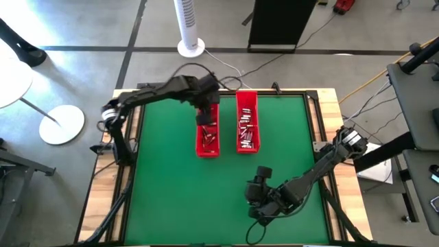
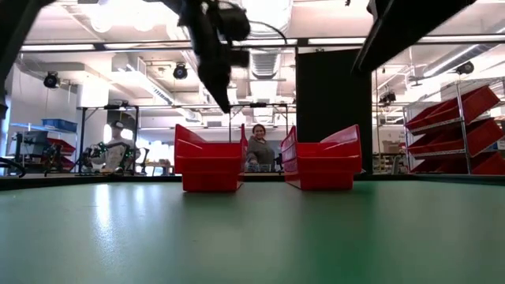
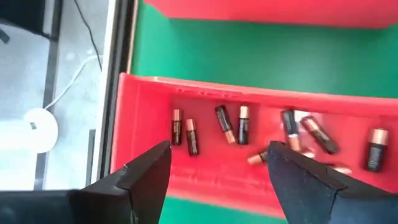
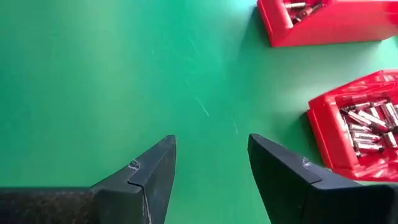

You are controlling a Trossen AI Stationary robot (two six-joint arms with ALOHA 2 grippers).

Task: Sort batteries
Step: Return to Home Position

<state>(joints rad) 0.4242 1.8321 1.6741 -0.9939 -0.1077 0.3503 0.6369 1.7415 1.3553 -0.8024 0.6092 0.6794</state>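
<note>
From above, the green table [image 1: 171,178] sits in a wooden frame on a grey floor, and a white tower fan [image 1: 189,26] stands behind it. Two red trays lie side by side at the far middle of the table: the left red tray [image 1: 199,145] holds the dark batteries [image 1: 210,140] and the right red tray [image 1: 239,103] holds the silvery batteries [image 1: 247,129]. The left arm reaches in from the left edge, bends and carries the left gripper [image 1: 206,122] over the left red tray. The right arm comes from the right edge, with the right gripper [image 1: 259,180] over bare green in the near part, well apart from both trays. The low view shows what the high view does not: a big workshop with ceiling lights, red shelf bins [image 2: 461,126] on the right and a person [image 2: 258,147] sitting behind the gap between the trays. There the left gripper hangs above the tray rim and does not touch it. In the left wrist view its fingers [image 3: 146,174] are spread with nothing between them, and copper-tipped dark cells lie scattered on the tray floor below. In the right wrist view the fingers [image 4: 152,168] of the right gripper are also parted and empty above the plain green surface.
</note>
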